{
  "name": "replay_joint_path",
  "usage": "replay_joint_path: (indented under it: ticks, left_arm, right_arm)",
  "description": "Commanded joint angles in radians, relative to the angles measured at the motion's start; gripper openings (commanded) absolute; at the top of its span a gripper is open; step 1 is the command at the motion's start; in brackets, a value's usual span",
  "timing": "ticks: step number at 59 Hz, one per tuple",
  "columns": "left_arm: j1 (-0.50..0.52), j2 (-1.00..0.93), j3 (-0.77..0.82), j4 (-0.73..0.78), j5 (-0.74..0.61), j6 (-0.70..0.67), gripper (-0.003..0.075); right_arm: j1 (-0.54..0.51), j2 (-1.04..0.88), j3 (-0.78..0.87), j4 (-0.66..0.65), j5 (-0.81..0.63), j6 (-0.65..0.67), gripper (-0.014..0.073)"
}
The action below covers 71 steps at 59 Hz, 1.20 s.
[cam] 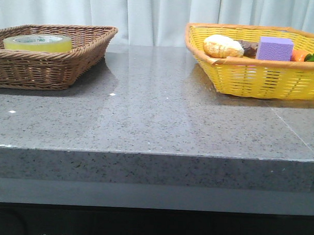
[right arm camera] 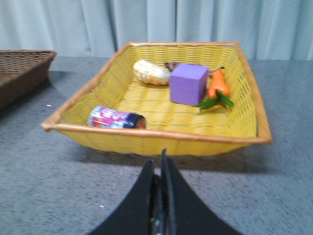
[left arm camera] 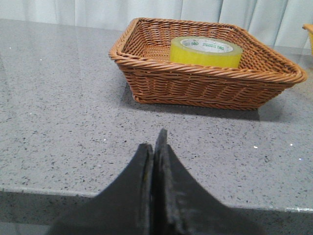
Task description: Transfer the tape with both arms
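The tape (cam: 38,42), a wide yellow roll with a white core and green lettering, lies flat in the brown wicker basket (cam: 71,63) at the far left of the table. It also shows in the left wrist view (left arm camera: 206,51), inside that basket (left arm camera: 195,83). My left gripper (left arm camera: 154,144) is shut and empty, low near the table's front edge, well short of the basket. My right gripper (right arm camera: 157,159) is shut and empty, just short of the yellow basket (right arm camera: 156,139). Neither gripper shows in the front view.
The yellow basket (cam: 251,79) at the far right holds a purple block (cam: 274,48), a bread-like piece (cam: 223,46), a carrot (right arm camera: 218,84) and a printed can (right arm camera: 116,118). Grey speckled tabletop (cam: 157,112) lies between the baskets.
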Motion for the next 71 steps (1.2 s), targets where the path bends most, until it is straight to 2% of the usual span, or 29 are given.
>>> replay_joint_path:
  ticks: [1,12,20,71]
  left_arm:
    - [0.003,-0.017,0.038,-0.005,-0.088,-0.003,-0.002]
    - [0.003,-0.017,0.038,-0.005,-0.088,-0.003,-0.002]
    - [0.003,-0.017,0.038,-0.005,-0.088,-0.003,-0.002]
    - [0.003,-0.017,0.038,-0.005,-0.088,-0.003,-0.002]
  right_arm:
    - [-0.045,-0.035,0.044,-0.01,-0.11,-0.013,-0.0069]
    - [-0.092,-0.175,0.187,-0.009,-0.104,-0.013,-0.0069]
    - [-0.092,-0.175,0.261,-0.009,-0.14,-0.013,-0.0069]
    - [-0.091,-0.177,0.257,-0.009,-0.112,-0.013,-0.0069]
